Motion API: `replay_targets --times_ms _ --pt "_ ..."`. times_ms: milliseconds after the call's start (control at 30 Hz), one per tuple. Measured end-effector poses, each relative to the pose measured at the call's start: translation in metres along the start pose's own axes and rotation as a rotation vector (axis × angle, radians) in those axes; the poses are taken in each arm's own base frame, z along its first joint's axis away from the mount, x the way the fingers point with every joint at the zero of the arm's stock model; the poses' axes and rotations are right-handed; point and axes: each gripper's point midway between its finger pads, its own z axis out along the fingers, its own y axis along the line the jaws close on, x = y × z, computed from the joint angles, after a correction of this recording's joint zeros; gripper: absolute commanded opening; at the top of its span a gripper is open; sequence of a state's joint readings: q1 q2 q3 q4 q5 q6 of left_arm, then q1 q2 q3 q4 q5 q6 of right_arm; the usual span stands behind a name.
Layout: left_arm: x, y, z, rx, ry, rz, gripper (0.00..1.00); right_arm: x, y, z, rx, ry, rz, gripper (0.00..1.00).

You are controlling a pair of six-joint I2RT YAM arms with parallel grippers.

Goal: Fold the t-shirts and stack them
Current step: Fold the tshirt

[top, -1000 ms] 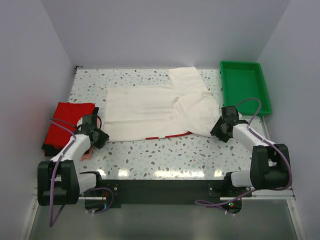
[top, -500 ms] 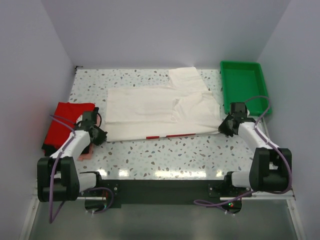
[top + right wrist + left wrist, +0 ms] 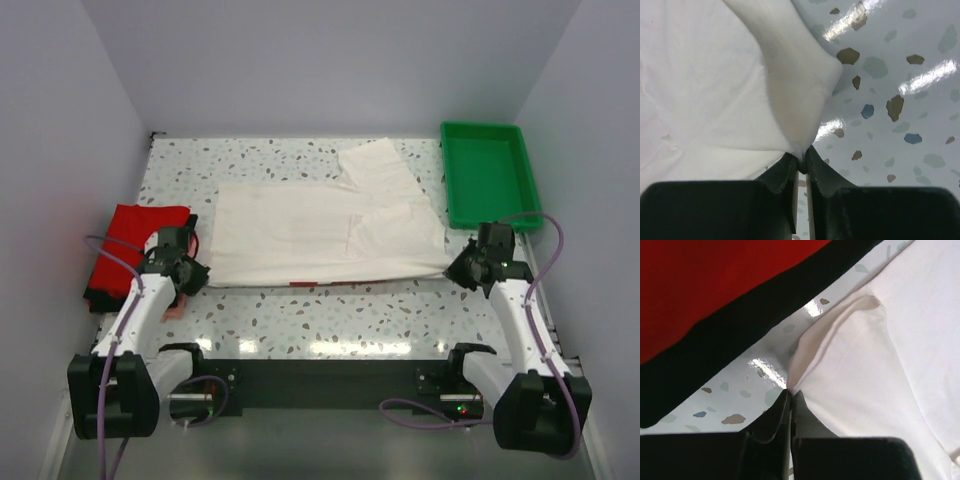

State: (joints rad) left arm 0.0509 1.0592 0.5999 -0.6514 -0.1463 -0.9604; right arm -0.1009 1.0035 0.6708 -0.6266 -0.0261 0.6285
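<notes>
Speckled tabletop (image 3: 330, 310) holds your cream t-shirt (image 3: 300, 235), spread flat just left of the green tray (image 3: 488, 170), outside it. Your left gripper (image 3: 197, 277) and right gripper (image 3: 455, 268) each pinch one near corner. Your red t-shirt (image 3: 130, 245) lies far left.

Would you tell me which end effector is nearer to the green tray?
The right. The right end effector sits just off the near edge of the green tray, gripping a corner of the cream shirt; the left end effector is far across, beside the red shirt.

top: above-behind, far | wrists: close, downward | shared: cream shirt (image 3: 300, 235) corners
</notes>
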Motion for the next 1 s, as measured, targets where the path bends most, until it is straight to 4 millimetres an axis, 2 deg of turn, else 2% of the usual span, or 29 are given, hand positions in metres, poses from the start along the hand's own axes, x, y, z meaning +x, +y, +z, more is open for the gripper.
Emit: replay_targets --times_ms 33,67,100,167,200,233,367,467,533,600,667,700,733,833,900,1000 --pt "0.0 0.001 -0.002 0.002 -0.002 -0.003 0.0 0.003 -0.002 -0.005 -0.002 -0.003 0.004 0.19" --pt "0.001 0.002 -0.004 0.004 -0.003 -0.007 0.04 0.007 -0.005 -0.009 -0.003 -0.002 0.009 0.24" --pt "0.001 0.002 -0.007 0.008 -0.006 -0.01 0.17 0.01 -0.007 -0.014 -0.003 -0.002 0.012 0.3" --pt "0.001 0.003 -0.011 0.014 -0.012 -0.016 0.35 0.014 -0.011 -0.024 -0.006 -0.01 0.021 0.43" --pt "0.001 0.005 -0.013 0.012 -0.011 -0.025 0.51 0.015 -0.011 -0.027 -0.012 -0.015 0.022 0.54" --pt "0.001 0.005 -0.015 0.017 -0.014 -0.023 0.57 0.017 -0.011 -0.031 -0.019 -0.019 0.022 0.58" --pt "0.0 0.005 -0.023 0.034 -0.024 -0.019 0.64 0.019 -0.009 -0.042 -0.043 -0.022 0.004 0.66" --pt "-0.009 -0.01 -0.032 0.087 -0.041 0.0 0.66 0.01 0.008 -0.046 -0.11 -0.015 -0.033 0.68" --pt "-0.021 -0.028 -0.039 0.126 -0.048 0.014 0.66 -0.003 0.028 -0.044 -0.163 -0.01 -0.058 0.67" --pt "-0.041 -0.057 -0.043 0.17 -0.065 0.031 0.66 -0.022 0.05 -0.038 -0.201 -0.015 -0.085 0.67" --pt "-0.065 -0.089 -0.04 0.204 -0.089 0.056 0.65 -0.041 0.074 -0.027 -0.213 -0.016 -0.128 0.67" --pt "-0.076 -0.104 -0.036 0.214 -0.099 0.067 0.65 -0.058 0.094 -0.015 -0.213 -0.028 -0.168 0.66" --pt "-0.088 -0.12 -0.033 0.227 -0.114 0.081 0.64 -0.059 0.108 -0.012 -0.232 -0.027 -0.2 0.65" --pt "-0.116 -0.155 -0.014 0.234 -0.146 0.135 0.63 -0.086 0.161 0.013 -0.269 -0.053 -0.292 0.62" --pt "-0.133 -0.176 0.004 0.232 -0.17 0.176 0.62 -0.105 0.188 0.027 -0.293 -0.087 -0.327 0.6" --pt "-0.148 -0.197 0.033 0.206 -0.172 0.224 0.59 -0.133 0.213 0.054 -0.303 -0.135 -0.365 0.57"
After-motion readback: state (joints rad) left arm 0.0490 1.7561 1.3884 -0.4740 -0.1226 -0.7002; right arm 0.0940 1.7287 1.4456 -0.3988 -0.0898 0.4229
